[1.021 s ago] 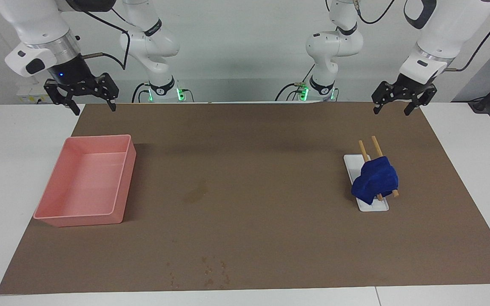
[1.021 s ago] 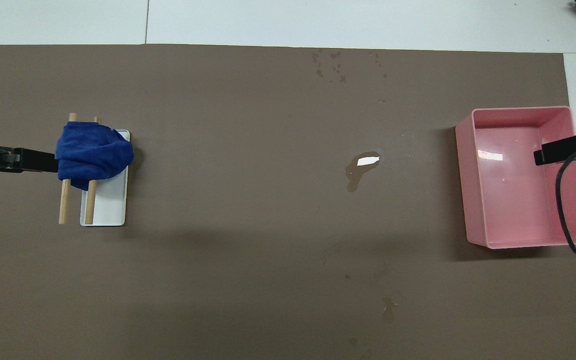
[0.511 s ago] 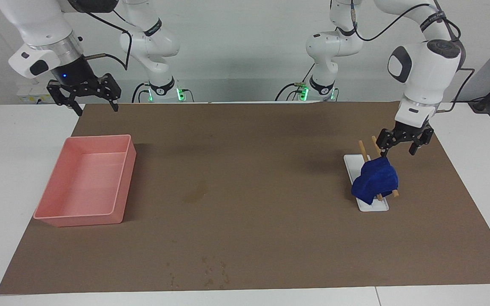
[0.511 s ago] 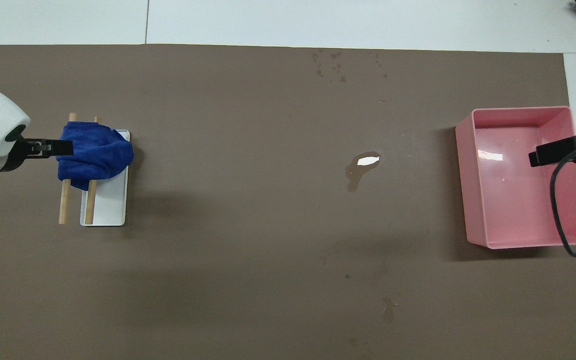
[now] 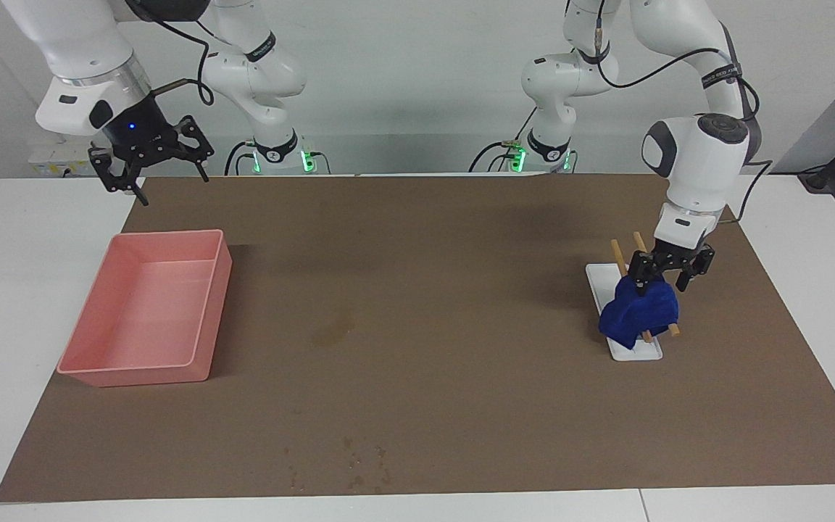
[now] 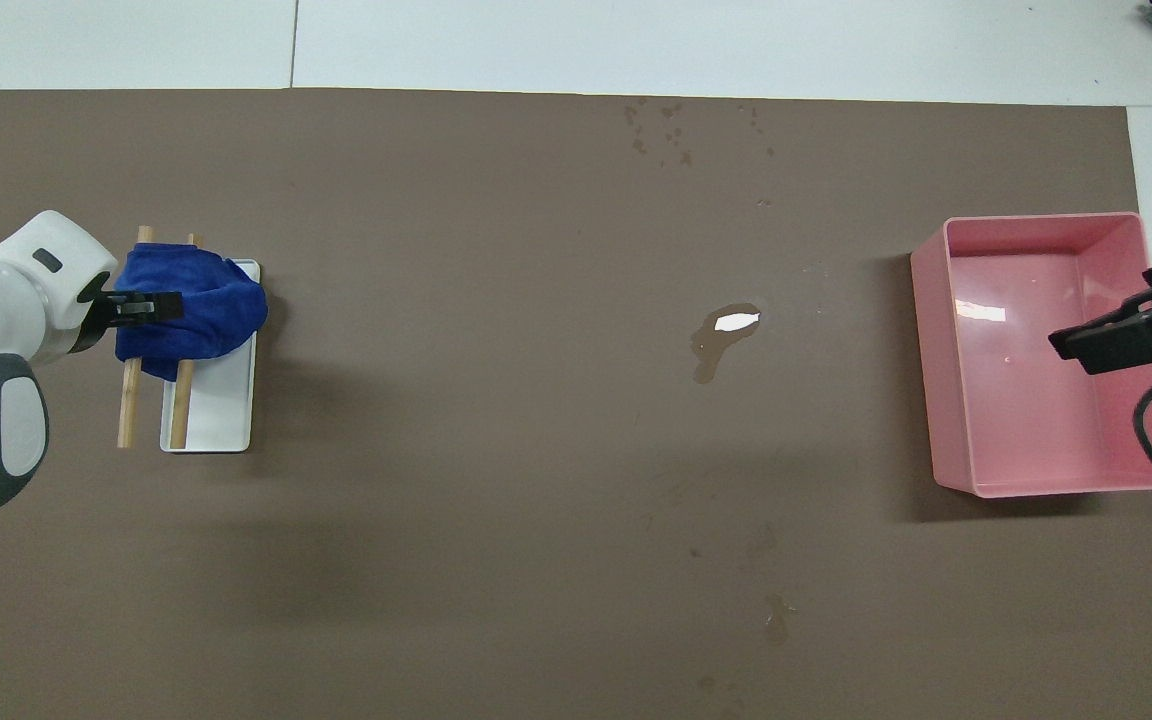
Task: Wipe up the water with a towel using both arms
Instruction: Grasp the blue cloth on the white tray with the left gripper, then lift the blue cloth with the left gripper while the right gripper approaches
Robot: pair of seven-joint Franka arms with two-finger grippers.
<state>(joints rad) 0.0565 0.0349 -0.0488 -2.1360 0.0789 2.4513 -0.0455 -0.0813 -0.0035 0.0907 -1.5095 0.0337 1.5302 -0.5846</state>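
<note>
Blue towel (image 5: 640, 310) bunched (draped over sticks), water (image 5: 333, 330) blotch mid-mat

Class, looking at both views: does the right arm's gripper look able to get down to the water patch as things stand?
Probably yes. The right gripper hangs open and empty in the air, and the water lies uncovered on the brown mat beside the pink tray, with nothing on it.
</note>
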